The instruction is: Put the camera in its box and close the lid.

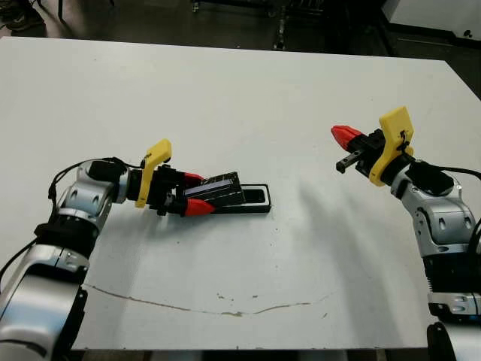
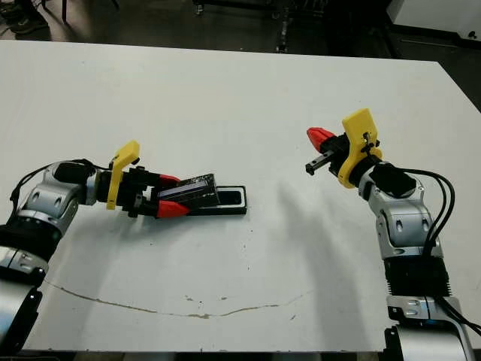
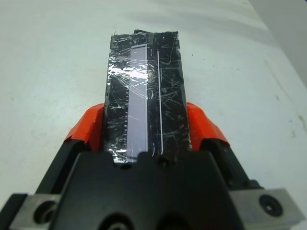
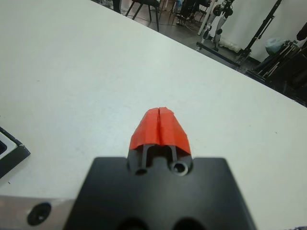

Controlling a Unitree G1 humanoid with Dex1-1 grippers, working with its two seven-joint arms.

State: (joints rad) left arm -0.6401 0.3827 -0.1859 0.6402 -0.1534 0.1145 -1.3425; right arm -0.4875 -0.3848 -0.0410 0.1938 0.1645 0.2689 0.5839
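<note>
White desk [image 1: 248, 90], mostly bare, with dark floor past the far edge. Left tool [image 1: 191, 194] is clamped on the lid [image 1: 218, 189], holding it tilted over the box [image 1: 252, 199] near the desk's middle; can't see the camera, probably already in the box. The lid looks light and stiff but glossy, so likely slippery, and gripping its long edges like this seems sensible. Right tool [image 1: 344, 137] hangs pinched closed and empty toward the right edge
</note>
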